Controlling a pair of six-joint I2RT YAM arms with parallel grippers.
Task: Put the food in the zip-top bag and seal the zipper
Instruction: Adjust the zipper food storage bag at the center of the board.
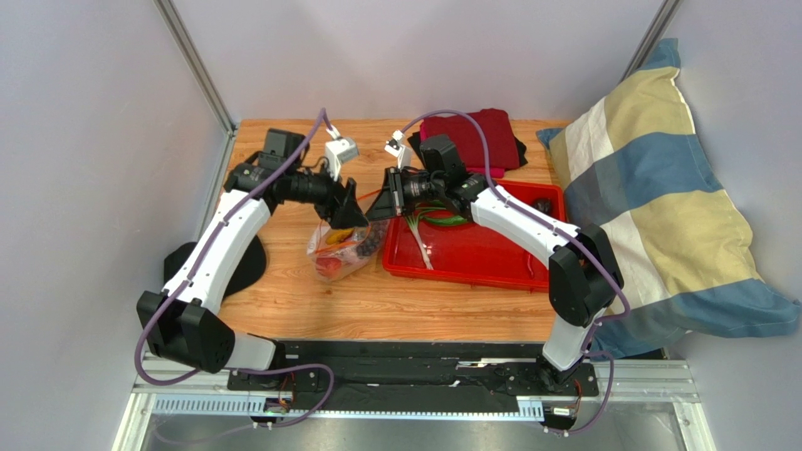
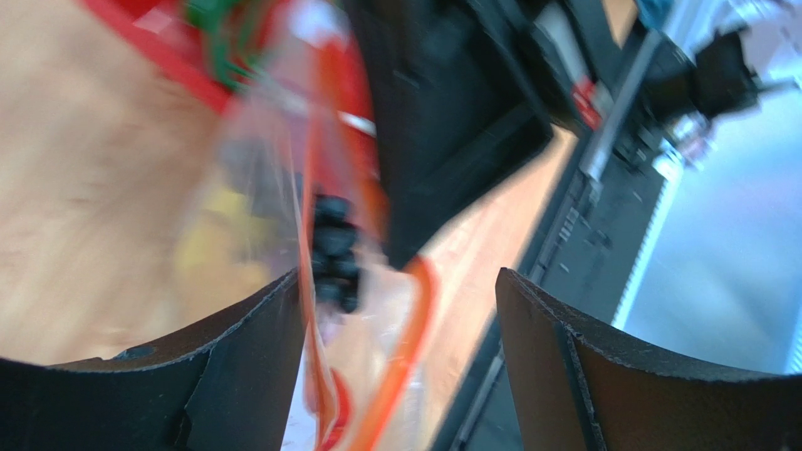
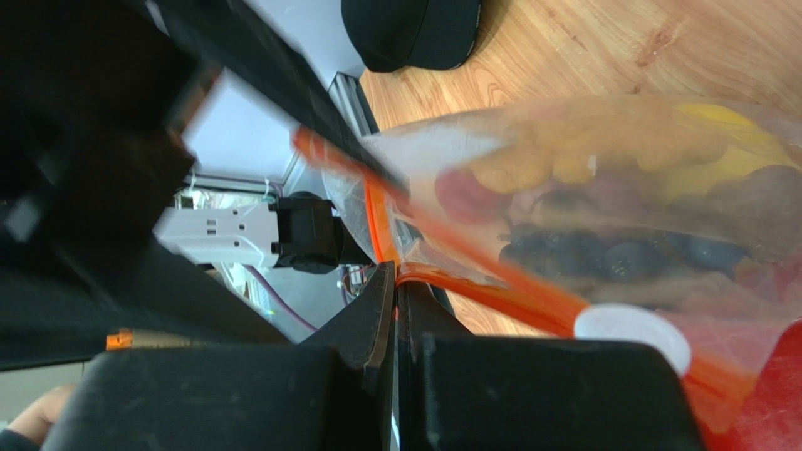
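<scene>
Sealing looks to be the step in hand. The zip-top bag (image 1: 344,252) rests on the bench (image 1: 414,310) just beside the red tray (image 1: 489,261), between the two arms. Food already shows through its clear wall: a dark grape bunch (image 3: 584,256), a knobbly yellow piece (image 3: 555,155), a smooth yellow fruit (image 3: 729,141) and a red piece (image 3: 461,194). A green stringy item (image 1: 444,222) lies in the tray, and I cannot tell whether it belongs with the food. The right fingers (image 3: 362,324) are pressed together on the orange-red zipper (image 3: 499,287), pinching the strip at the bag's mouth. The left fingers (image 2: 240,366) stand spread wide and grip nothing, with the bag's mouth and its strip running up between them. The left wrist view is too blurred to show whether any stretch of the strip is already pressed shut. By my reading, the left fingers should next close on the strip near the right arm's pinch and run along it to the far end. Meanwhile the right should hold firm so the crinkly plastic neither bunches nor drags away.
</scene>
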